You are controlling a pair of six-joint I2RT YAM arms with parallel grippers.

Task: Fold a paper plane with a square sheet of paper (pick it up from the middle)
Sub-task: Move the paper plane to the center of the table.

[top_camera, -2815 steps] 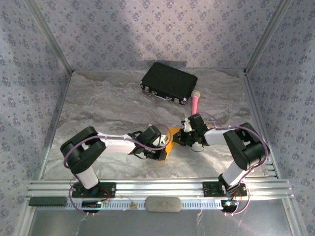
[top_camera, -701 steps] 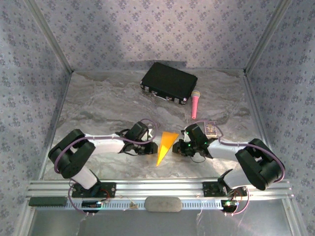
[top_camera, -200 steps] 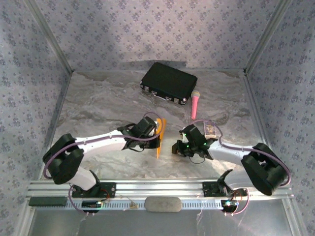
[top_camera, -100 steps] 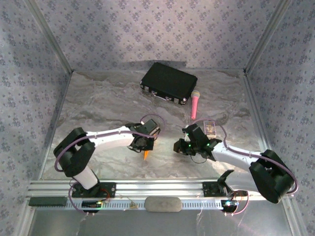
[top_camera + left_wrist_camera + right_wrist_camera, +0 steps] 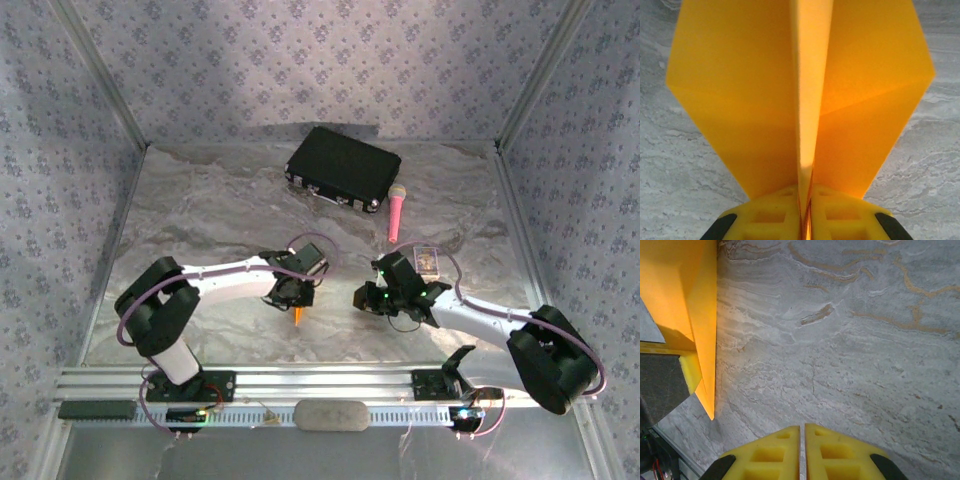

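At the centre of the top view, the left hand point(image 5: 293, 291) grasps the paper plane point(image 5: 298, 317) by its centre crease. Its orange tip points toward the lower edge, seemingly just off the worktop point(image 5: 200, 220). To its right, the right hand point(image 5: 366, 298) is clenched and empty.

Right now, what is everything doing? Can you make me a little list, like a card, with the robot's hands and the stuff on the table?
Left hand: shut, pinching the paper plane along its middle crease
Paper plane: orange-yellow, folded, flaps spread to both sides, pointy tip toward the near edge
Right hand: shut, holding nothing, beside the plane but not touching it
Black case: closed, at the far side of the table
Pink microphone: lying by the case's right end
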